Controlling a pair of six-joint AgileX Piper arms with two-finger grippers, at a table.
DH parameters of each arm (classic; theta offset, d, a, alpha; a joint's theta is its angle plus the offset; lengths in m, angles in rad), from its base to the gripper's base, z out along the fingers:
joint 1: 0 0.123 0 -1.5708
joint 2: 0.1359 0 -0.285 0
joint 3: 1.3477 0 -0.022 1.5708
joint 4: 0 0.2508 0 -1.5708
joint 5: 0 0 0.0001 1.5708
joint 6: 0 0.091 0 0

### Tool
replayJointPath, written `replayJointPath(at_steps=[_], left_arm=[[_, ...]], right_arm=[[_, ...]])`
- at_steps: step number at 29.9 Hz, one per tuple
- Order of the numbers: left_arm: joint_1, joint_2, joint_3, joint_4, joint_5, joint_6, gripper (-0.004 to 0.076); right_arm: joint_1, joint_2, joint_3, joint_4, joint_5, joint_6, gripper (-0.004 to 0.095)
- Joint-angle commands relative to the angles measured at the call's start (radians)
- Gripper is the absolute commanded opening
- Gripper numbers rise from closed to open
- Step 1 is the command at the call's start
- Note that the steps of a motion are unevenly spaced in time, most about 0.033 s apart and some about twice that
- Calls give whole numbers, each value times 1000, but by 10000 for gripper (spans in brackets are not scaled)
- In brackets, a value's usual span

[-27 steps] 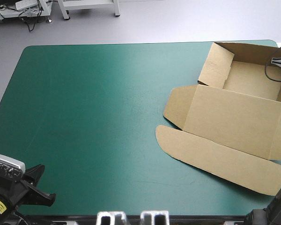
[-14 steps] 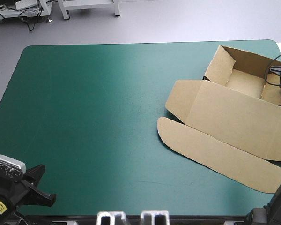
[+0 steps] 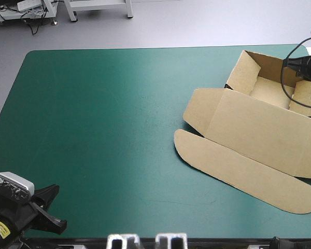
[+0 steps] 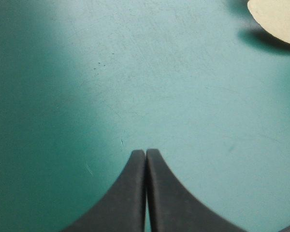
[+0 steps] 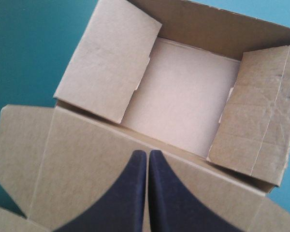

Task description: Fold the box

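box (image 3: 269,91) sits at the far right corner, walls up, lid (image 3: 254,129) flat toward the near edge; right gripper (image 5: 147,152) hangs over the hinge, jaws pressed together, empty, since the walls seem to stand unaided, left gripper (image 4: 146,151) likewise closed, parked well clear over the cover (image 4: 183,72).

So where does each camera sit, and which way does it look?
High: above and behind the robot, looking down at the table and box; arms at its edges.
Left wrist: above the left claw, shut, facing mostly table.
Right wrist: above the right claw, shut, looking into the box.
Shared: all three show the box.
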Motion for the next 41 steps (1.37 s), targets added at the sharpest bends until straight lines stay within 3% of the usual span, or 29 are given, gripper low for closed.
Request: replayJointPath(at_steps=[1, 6, 13, 26, 32, 41], left_arm=[[-3, 11, -15, -16, -63, 12, -10], [-3, 6, 77, -18, -83, 31, -10], [-3, 6, 172, -43, -213, 42, -10], [-3, 6, 200, -47, -202, 89, -10], [-3, 6, 200, -47, -202, 89, -10], [-3, 6, 200, -47, -202, 89, -10]], right_arm=[[33, -161, 93, -7, 2, -19, -19], [96, -342, 306, -68, -5, -15, -19], [159, -578, 600, -81, -27, -7, -19], [159, -935, 1139, -78, -164, -7, -19], [172, -1059, 1257, -76, -189, -7, -19], [177, -1147, 1274, -75, -224, -7, -19]])
